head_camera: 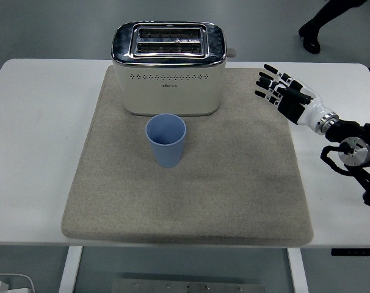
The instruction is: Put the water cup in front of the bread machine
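Observation:
A blue water cup [166,140] stands upright on the beige mat [234,183], just in front of the cream and chrome bread machine [168,69] at the mat's back. My right hand [280,90] hovers at the mat's right edge, well to the right of the cup, with its fingers spread and nothing in them. My left arm does not show.
The mat lies on a white table [38,152]. A person's dark legs and shoe [319,24] show on the floor beyond the table's far right corner.

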